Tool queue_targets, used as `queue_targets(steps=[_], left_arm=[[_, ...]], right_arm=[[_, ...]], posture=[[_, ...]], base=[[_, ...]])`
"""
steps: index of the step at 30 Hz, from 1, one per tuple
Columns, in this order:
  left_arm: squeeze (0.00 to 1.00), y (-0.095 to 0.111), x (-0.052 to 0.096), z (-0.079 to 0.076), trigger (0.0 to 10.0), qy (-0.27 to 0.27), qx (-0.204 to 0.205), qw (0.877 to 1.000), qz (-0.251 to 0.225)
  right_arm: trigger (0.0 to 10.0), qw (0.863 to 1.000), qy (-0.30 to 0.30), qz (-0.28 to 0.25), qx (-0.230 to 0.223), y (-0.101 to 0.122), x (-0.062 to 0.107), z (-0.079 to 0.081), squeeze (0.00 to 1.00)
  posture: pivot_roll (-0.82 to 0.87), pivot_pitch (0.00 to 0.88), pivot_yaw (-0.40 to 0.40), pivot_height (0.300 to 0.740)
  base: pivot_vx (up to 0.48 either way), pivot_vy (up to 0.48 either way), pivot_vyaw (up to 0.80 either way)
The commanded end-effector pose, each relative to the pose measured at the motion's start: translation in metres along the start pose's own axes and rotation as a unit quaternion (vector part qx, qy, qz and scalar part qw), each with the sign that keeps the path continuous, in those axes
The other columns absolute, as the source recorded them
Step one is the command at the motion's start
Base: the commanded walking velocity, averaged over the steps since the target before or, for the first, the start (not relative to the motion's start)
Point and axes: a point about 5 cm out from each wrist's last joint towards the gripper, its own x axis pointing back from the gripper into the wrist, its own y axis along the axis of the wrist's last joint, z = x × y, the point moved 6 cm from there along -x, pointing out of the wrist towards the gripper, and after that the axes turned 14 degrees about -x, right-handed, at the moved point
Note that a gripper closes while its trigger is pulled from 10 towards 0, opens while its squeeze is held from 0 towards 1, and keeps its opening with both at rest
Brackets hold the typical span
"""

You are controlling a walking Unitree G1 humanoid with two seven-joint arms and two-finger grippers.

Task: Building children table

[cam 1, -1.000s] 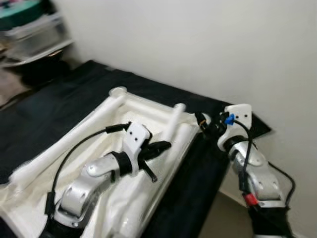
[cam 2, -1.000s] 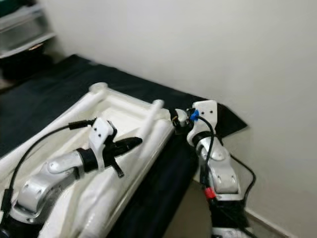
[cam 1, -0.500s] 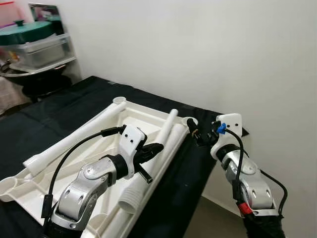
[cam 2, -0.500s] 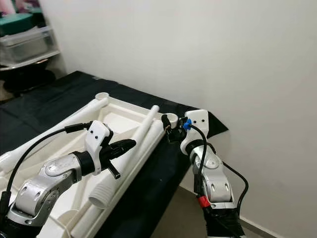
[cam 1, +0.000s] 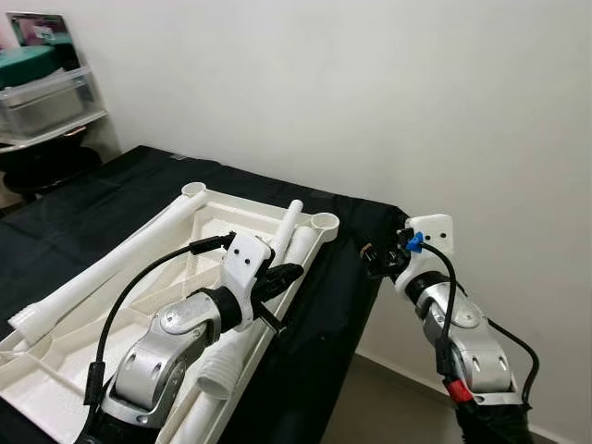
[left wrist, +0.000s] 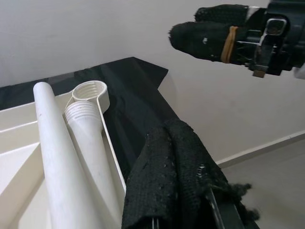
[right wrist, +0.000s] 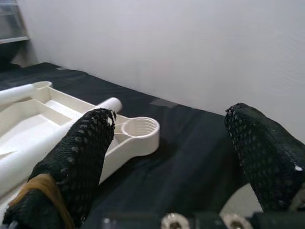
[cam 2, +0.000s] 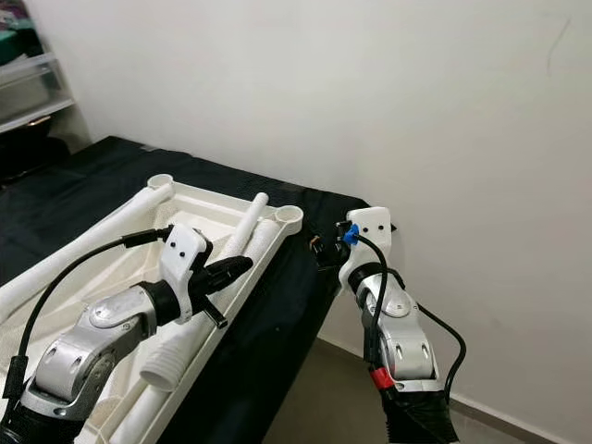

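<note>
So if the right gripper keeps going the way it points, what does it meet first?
Probably the threaded corner socket of the upturned white tabletop. The right gripper is open and aimed at that corner across the black cloth. Depth is unclear, so it could skim the cloth first.

Head stereo pair looked forward and down from above both arms onto the black-covered desk [cam 1: 83,213] against the white wall [cam 1: 370,92]. Left wrist camera sat close behind the left end effector [left wrist: 176,191], facing the desk's corner and floor. Right wrist camera faced across the desk. Both wrist views shared the threaded corner socket [right wrist: 139,128] of the white tabletop [cam 1: 231,208].
</note>
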Motion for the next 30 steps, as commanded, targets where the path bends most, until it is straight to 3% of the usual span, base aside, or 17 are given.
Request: queue_targets(steps=[1, 11, 21, 30], left_arm=[[0.00, -0.004, 0.001, 0.007, 10.0, 0.016, -0.005, 1.000, 0.009], [0.00, -0.012, 0.003, 0.018, 10.0, 0.046, -0.009, 0.999, 0.021], [0.00, -0.013, 0.003, 0.035, 10.0, 0.076, 0.021, 0.997, 0.015], [0.00, -0.011, 0.003, 0.037, 10.0, 0.082, 0.021, 0.996, 0.012]], right_arm=[[10.0, 1.000, 0.000, 0.001, -0.002, 0.000, 0.002, 0.001, 0.00], [10.0, 1.000, 0.002, 0.006, 0.001, -0.004, 0.002, 0.002, 0.00], [10.0, 1.000, -0.024, -0.006, -0.007, 0.005, -0.001, -0.015, 0.00], [10.0, 1.000, -0.022, -0.003, -0.006, 0.003, -0.002, -0.014, 0.00]], posture=[[-0.13, 0.000, 0.009, 0.740], [-0.13, 0.000, 0.003, 0.740], [-0.13, 0.000, 0.002, 0.740], [-0.12, 0.000, -0.001, 0.740]], base=[[0.000, 0.000, 0.00], [0.000, 0.000, 0.00], [0.000, 0.000, 0.00], [0.000, 0.000, 0.00]])
